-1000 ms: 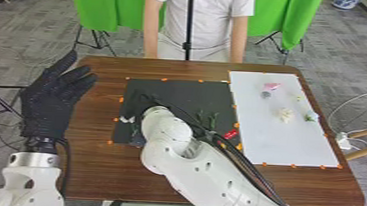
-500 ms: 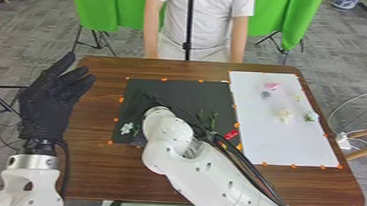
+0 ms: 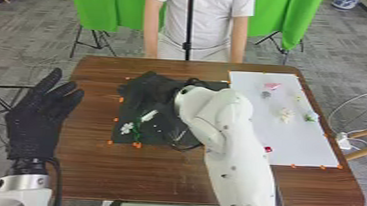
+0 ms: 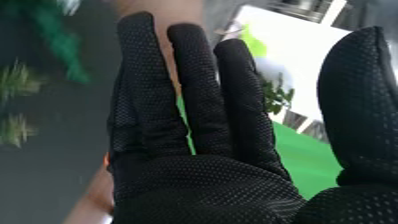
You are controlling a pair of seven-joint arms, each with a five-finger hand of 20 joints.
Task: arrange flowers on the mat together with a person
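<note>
In the head view, my right hand is over the far part of the black mat. A white flower lies near the mat's near left corner; a green stem is beside it. My arm hides part of the mat. In the right wrist view, the right hand has straight fingers holding nothing, with blurred greenery beyond them. My left hand stays off the table's left side, fingers straight.
On the white sheet lie a pink flower, a cream flower and a small white-and-green one. A red item shows beside my right forearm. The brown table's near edge runs below the mat.
My right arm has swung toward the right, and its hand now spreads over the mat's far part. The white part of my right wrist's mount has come into sight. My left hand has moved slightly down and left.
</note>
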